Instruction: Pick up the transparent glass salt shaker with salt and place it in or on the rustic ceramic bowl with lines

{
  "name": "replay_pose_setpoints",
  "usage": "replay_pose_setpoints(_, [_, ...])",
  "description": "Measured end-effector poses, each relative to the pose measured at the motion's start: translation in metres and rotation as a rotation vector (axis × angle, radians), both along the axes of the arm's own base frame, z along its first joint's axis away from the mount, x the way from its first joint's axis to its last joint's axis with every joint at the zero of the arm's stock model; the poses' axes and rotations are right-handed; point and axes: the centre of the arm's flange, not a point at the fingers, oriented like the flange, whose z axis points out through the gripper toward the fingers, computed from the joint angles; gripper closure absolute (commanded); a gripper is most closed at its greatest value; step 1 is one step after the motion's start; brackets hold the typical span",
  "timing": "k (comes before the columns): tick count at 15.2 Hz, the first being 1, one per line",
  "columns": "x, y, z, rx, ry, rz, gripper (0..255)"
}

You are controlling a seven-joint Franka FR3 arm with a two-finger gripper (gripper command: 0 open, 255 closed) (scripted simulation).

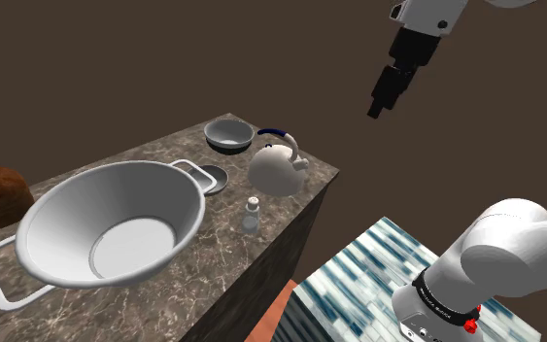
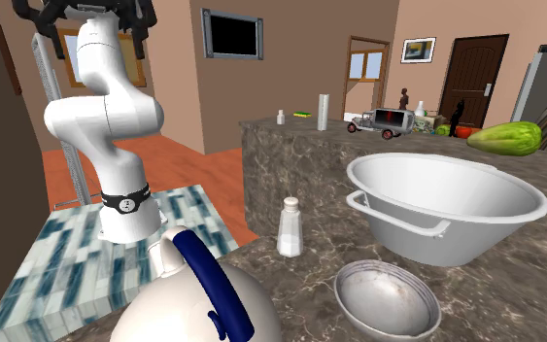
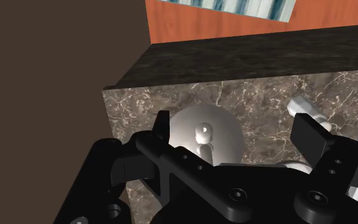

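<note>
Hand: black gripper (image 1: 382, 105), high in the air, well above the counter (image 1: 164, 151) and out past its edge.
Grip: fingers (image 3: 163, 130) spread wide with nothing held between them.
Straight below: white kettle (image 3: 203, 137) with a blue handle. In the wrist view it sits in the gap between the fingers, far beneath them and untouched.
Shaker: shaker (image 1: 251, 216) stands upright on the counter, well below the hand and apart from it. It is near the kettle, by the counter's edge. In the wrist view it (image 3: 302, 106) lies just outside the gap, beside one fingertip but far under it. It has a pale body and a light cap (image 2: 290, 227).
Small bowl: grey small bowl (image 1: 229, 134) on the counter, well below the hand. It is on the kettle's far side from the shaker, close to the kettle.
Second bowl: another small grey bowl, on the counter between the small bowl and the big bowl.
Big bowl: white big bowl (image 1: 111, 223) with loop handles, farther from the hand than the kettle.
Arm: white arm (image 2: 96, 107) rises from the tiled stand (image 1: 358, 282) beside the counter.
</note>
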Motion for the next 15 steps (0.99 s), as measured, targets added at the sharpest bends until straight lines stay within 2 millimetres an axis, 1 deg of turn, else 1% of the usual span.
replay_pose_setpoints(1, [0.0,0.0,0.0,0.0,0.0,0.0,0])
replay_pose_setpoints(2, [0.0,0.004,-0.005,0.003,-0.003,0.003,0])
replay_pose_setpoints(4, [0.001,0.016,-0.019,0.011,-0.013,0.011,0])
replay_pose_setpoints(6, [0.006,0.031,-0.041,0.02,-0.024,0.021,0])
replay_pose_setpoints(8, [0.013,0.044,-0.058,0.031,-0.038,0.032,0])
replay_pose_setpoints(11, [0.015,0.068,-0.09,0.047,-0.059,0.047,0])
replay_pose_setpoints(13, [0.019,0.083,-0.105,0.058,-0.073,0.057,0])
replay_pose_setpoints(15, [0.025,0.099,-0.128,0.068,-0.086,0.068,0])
